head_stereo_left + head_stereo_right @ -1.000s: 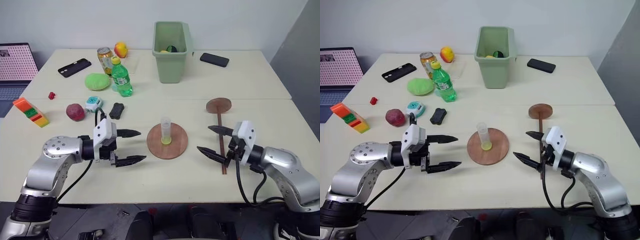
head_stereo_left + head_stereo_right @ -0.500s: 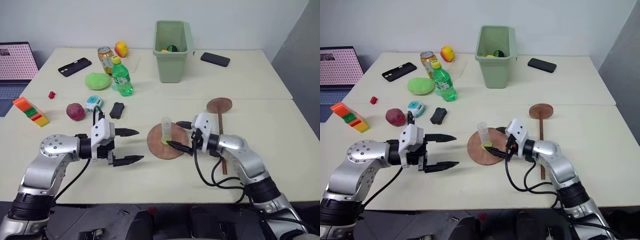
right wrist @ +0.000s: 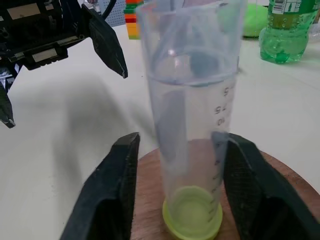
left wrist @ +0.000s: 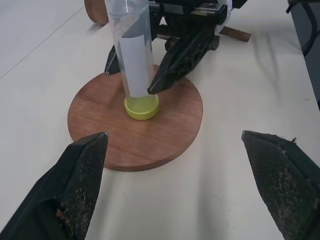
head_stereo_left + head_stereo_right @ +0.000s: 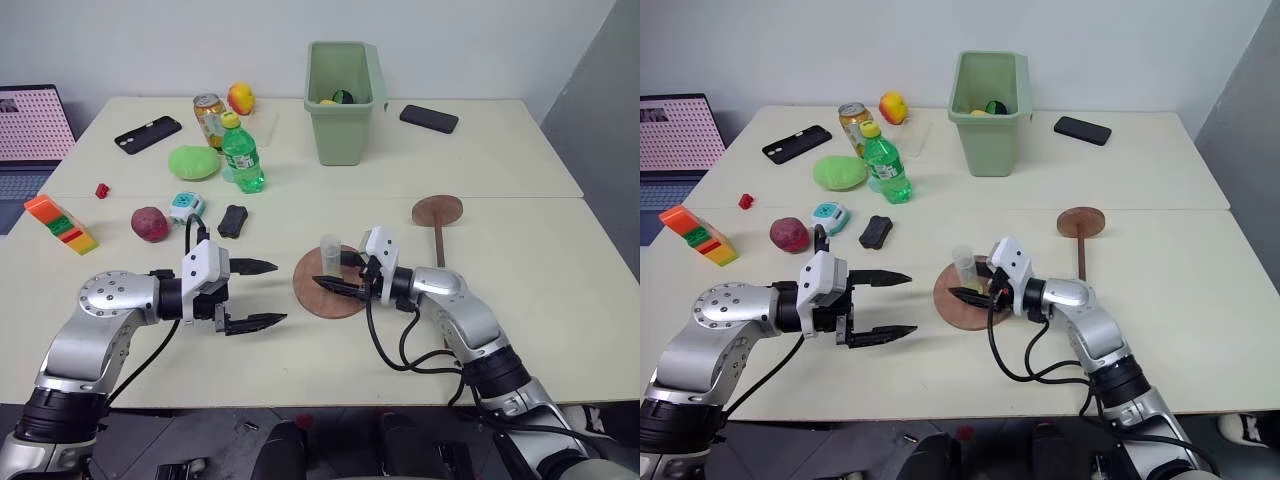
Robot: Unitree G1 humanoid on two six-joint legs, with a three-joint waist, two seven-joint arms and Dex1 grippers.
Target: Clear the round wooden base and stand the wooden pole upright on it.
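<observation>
Right gripper [image 5: 337,272] fingers straddle clear plastic tube [image 4: 131,47], jaws narrowed around it; contact can't be confirmed. Tube stands upright, yellow-green bottom on centre of round wooden base [image 4: 150,142]. Left gripper [image 5: 258,293] wide open, empty, hovering just left of base. Wooden pole [image 5: 438,230] lies flat on table [image 5: 520,170], right of base.

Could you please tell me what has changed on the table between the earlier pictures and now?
The right gripper swung left from beside the wooden pole to the clear tube standing on the round wooden base, and its fingers have narrowed around the tube. The left gripper stayed open in place; tube, base and pole have not moved.
</observation>
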